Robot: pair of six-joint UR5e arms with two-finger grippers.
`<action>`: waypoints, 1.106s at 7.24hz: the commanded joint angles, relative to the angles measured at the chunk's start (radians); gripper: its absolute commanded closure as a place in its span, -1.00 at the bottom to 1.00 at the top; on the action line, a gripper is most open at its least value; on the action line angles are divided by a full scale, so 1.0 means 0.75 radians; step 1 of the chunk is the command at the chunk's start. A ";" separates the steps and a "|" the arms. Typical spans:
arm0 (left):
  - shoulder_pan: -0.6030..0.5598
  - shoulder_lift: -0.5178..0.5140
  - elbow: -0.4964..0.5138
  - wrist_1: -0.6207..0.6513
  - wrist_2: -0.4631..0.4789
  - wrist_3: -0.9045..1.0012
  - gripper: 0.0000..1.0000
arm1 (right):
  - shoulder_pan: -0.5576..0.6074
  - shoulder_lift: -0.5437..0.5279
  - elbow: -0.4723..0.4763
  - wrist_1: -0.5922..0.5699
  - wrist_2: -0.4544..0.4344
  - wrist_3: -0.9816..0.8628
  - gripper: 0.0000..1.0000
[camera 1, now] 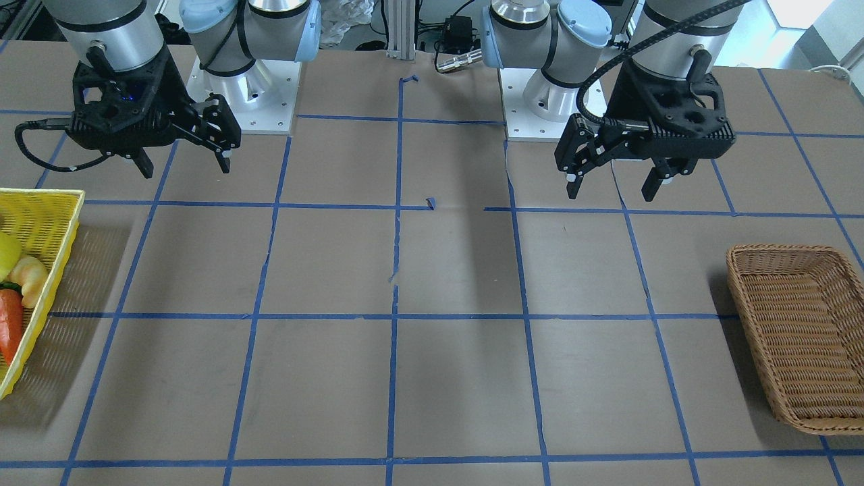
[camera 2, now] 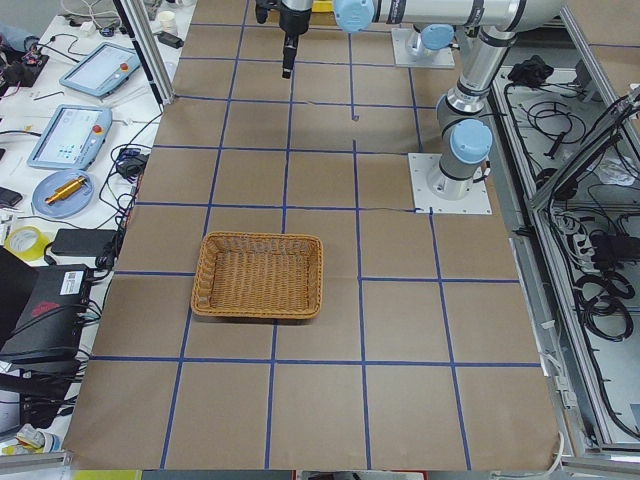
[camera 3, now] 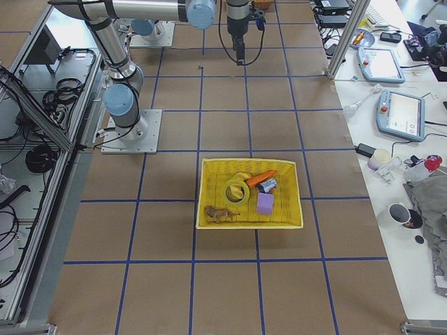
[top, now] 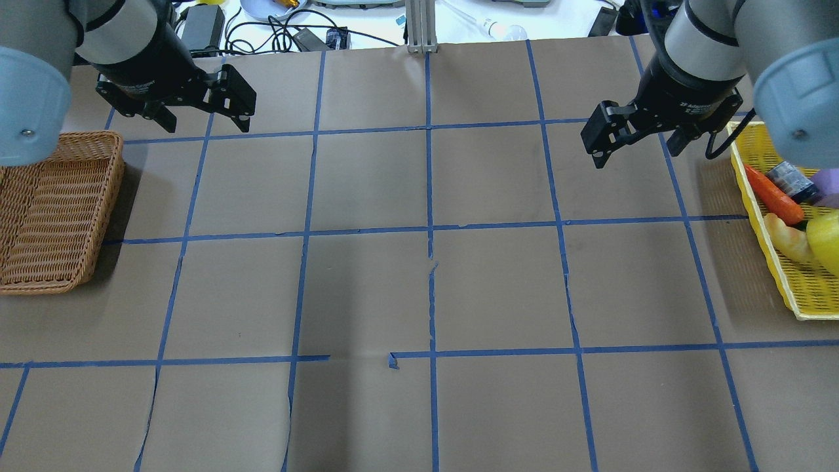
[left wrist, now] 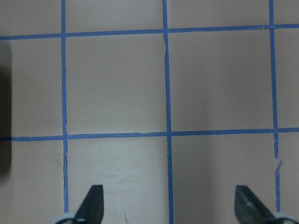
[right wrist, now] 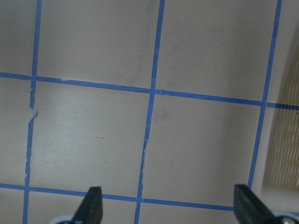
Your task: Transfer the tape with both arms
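Note:
The tape [camera 3: 236,190], a yellow ring, lies inside the yellow basket [camera 3: 248,162] among other items. My left gripper [top: 208,124] hangs open and empty above the table's far side, near the wicker basket; it also shows in the front-facing view [camera 1: 612,192] and in its wrist view [left wrist: 170,205], with only bare table between the fingers. My right gripper [top: 639,149] is open and empty too, hanging beside the yellow basket [top: 763,229], and shows in the front-facing view [camera 1: 184,169] and in its wrist view [right wrist: 170,207].
An empty wicker basket [top: 115,196] sits at my left edge of the table. The yellow basket [camera 1: 40,194] also holds a carrot [top: 773,195], a purple block [camera 3: 265,203] and a small toy animal [camera 3: 216,213]. Blue tape lines grid the brown table.

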 commanded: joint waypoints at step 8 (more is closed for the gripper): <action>-0.001 -0.006 -0.001 0.022 -0.002 0.000 -1.00 | -0.002 0.003 0.001 -0.010 -0.006 -0.001 -1.00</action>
